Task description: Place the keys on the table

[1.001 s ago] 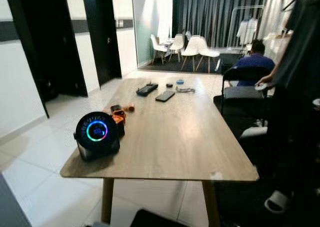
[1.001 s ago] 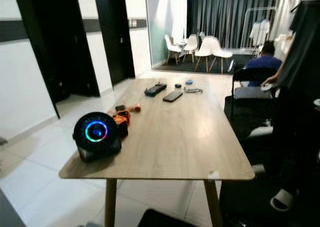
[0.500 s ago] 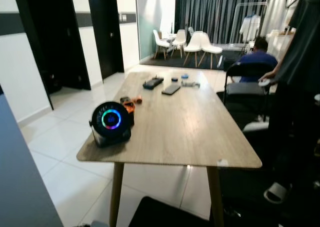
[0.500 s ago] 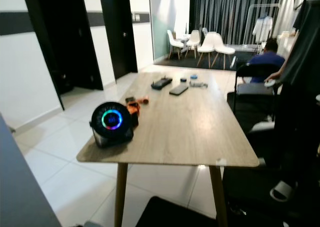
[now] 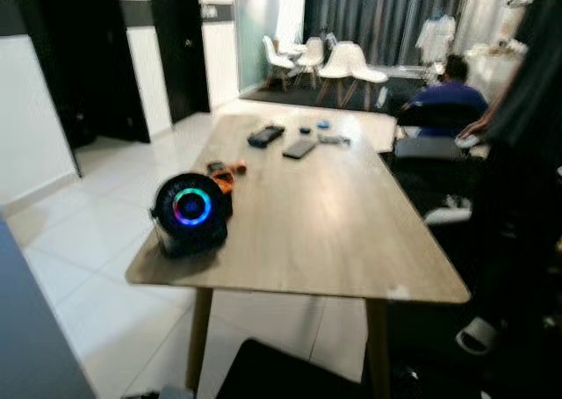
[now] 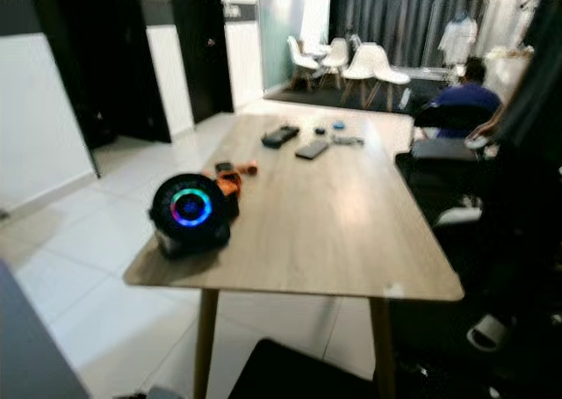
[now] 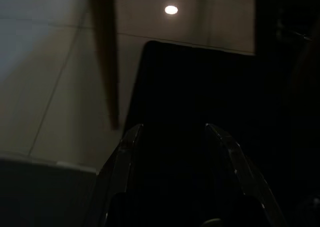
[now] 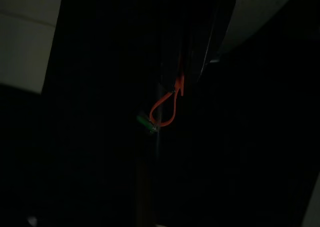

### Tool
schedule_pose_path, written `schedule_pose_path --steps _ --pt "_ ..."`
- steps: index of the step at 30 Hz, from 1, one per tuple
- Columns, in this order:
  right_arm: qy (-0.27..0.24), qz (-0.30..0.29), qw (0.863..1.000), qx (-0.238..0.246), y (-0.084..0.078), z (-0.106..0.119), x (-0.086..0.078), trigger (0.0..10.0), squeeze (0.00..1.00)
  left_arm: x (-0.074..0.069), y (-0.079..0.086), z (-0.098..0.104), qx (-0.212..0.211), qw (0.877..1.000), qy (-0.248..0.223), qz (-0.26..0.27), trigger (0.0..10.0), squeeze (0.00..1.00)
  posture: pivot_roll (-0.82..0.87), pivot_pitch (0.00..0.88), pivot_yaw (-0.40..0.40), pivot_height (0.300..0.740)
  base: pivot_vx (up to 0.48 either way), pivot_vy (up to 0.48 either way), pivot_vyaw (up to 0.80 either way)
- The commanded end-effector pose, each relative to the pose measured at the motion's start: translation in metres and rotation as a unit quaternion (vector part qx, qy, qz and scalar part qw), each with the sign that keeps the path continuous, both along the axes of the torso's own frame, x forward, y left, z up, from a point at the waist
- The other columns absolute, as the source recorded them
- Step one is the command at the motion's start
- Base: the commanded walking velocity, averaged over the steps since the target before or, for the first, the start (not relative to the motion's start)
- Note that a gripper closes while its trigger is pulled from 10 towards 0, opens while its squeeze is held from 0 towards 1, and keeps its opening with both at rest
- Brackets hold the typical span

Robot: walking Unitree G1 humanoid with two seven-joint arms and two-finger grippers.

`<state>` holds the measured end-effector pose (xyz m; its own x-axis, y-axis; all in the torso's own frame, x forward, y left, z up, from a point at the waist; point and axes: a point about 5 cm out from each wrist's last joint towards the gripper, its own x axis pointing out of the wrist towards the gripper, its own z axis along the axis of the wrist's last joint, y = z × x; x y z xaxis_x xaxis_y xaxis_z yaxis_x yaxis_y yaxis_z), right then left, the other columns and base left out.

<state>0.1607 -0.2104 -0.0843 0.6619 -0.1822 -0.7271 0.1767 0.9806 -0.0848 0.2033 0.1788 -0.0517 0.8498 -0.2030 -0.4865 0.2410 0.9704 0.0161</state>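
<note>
White glossy floor tiles (image 5: 83, 267) spread around a long rectangular table (image 5: 325, 232) with a pale wood-grain top and straight wooden legs. We see most of its middle and near right part bare, so that area gives open room. Along its right edge, at 3 o'clock, a person (image 5: 527, 153) in dark clothes stands close, and behind, at 1 o'clock, another person (image 5: 443, 96) sits in a black chair.

Near the front left corner, at 9 o'clock, stands a round black speaker (image 5: 189, 213) with a glowing coloured ring. Just behind it lies a small orange and black object (image 5: 224, 175). At the far end, at 12 o'clock, rest a flat black phone (image 5: 299, 148) and a dark remote-like device (image 5: 265, 135).

Our left gripper (image 7: 175, 132) hangs low over the floor, fingers spread apart and empty. In the very dark right wrist view, the keys (image 8: 165, 107) show as a thin orange loop with a small green tag, hanging with the long axis about vertical. We cannot tell whether the right gripper grasps them.
</note>
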Motion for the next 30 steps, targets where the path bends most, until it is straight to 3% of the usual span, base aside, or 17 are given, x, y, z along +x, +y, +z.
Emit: schedule_pose_path --steps 1,30 --pt "0.001 0.007 1.000 -0.001 0.0011 -0.0004 -0.0007 10.0 0.00 -0.0039 0.0065 -0.0017 0.010 1.000 0.005 0.005 10.0 0.00 0.02 0.000 0.016 0.740 0.000 0.000 0.80" --pt "0.007 0.013 1.000 0.005 0.0085 -0.0026 -0.0024 10.0 0.00 -0.0078 0.0106 -0.0049 0.009 1.000 0.022 0.018 10.0 0.00 0.03 0.005 0.017 0.740 0.000 0.000 0.80"
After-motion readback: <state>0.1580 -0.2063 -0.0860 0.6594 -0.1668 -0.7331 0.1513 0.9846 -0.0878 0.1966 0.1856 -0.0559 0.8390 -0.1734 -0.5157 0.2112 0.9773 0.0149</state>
